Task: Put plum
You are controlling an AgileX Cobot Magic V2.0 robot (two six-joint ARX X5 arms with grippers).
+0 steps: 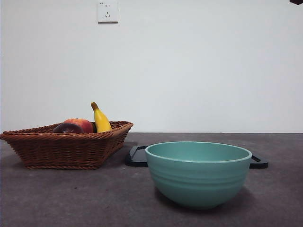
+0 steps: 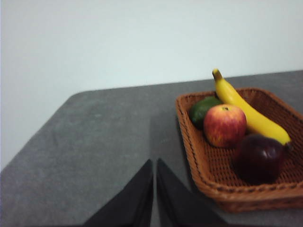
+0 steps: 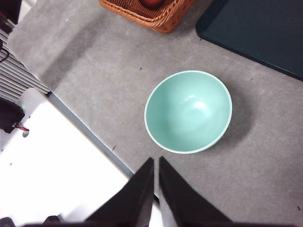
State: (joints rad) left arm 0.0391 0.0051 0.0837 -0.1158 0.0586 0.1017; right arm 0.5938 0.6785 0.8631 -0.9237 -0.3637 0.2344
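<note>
**Wicker basket holds the plum; both grippers closed and empty**

Wicker, brown and woven, forms the shallow rectangular basket (image 2: 215,191) in which the round, glossy, dark maroon plum (image 2: 258,158) rests, near the basket's front wall in the left wrist view. Beside it sit a red-orange apple-like fruit (image 2: 224,125), a long yellow banana (image 2: 246,111) leaning along the far side, and a green fruit (image 2: 202,109) partly hidden behind the red one. In the front view the plum (image 1: 67,128) barely clears the rim, so access is judged to be from above.

Left gripper (image 2: 155,189): jaws pressed together, nothing between them, hovering over bare grey table (image 2: 94,151) beside the basket. It is the nearer arm to the fruit.

Right gripper (image 3: 156,187): jaws likewise together and empty, high near the table's edge, short of the round teal ceramic bowl (image 3: 188,111), which stands empty (a likely destination, though the task names none). A dark flat tray (image 3: 255,28) lies behind the bowl.

Plum untouched; pickup not yet begun.
</note>
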